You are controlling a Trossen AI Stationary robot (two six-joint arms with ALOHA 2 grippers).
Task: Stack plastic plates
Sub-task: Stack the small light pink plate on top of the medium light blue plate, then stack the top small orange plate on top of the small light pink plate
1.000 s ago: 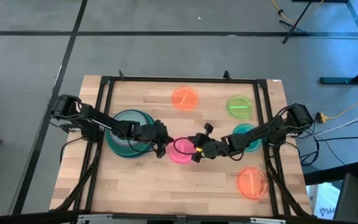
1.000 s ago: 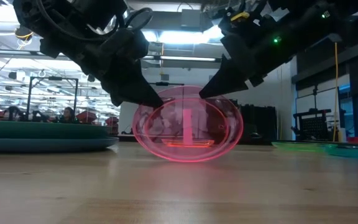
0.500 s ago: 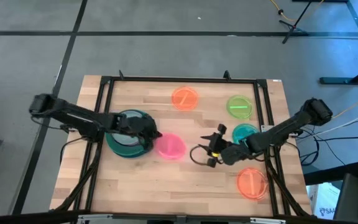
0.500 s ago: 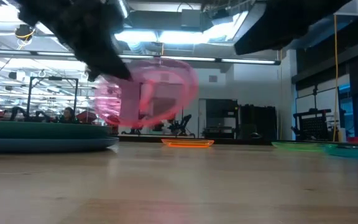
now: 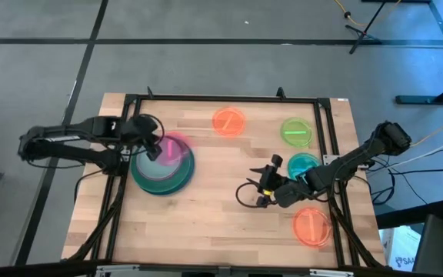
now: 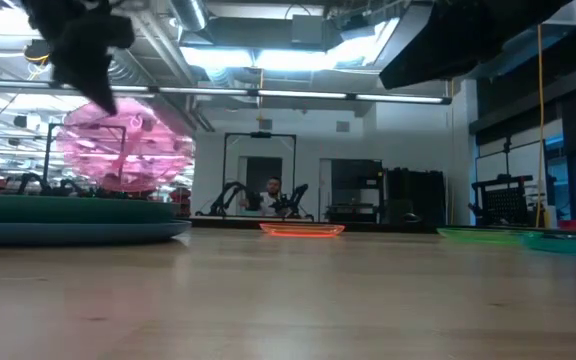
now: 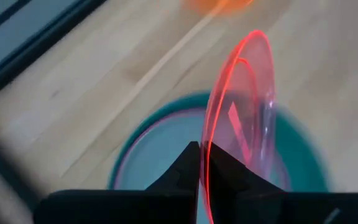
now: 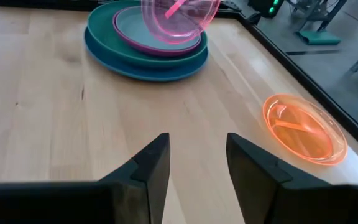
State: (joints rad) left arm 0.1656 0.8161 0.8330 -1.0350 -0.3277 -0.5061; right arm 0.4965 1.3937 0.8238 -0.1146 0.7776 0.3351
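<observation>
Your left gripper (image 7: 199, 163) pinches the pink plate (image 5: 174, 148) on edge above the stack (image 5: 160, 175). Release tilted and it could roll off; right gripper (image 8: 194, 163) waits, fingers apart.

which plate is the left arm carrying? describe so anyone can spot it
Find the stack of large plates on the table's left side. Tilted on edge above it, pinched by the left gripper, is the small translucent pink plate, the only plate off the table.

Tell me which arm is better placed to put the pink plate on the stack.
Left. Its end effector is shut on the pink plate, tilted above the stack. The right end effector is open, away from the stack.
</observation>
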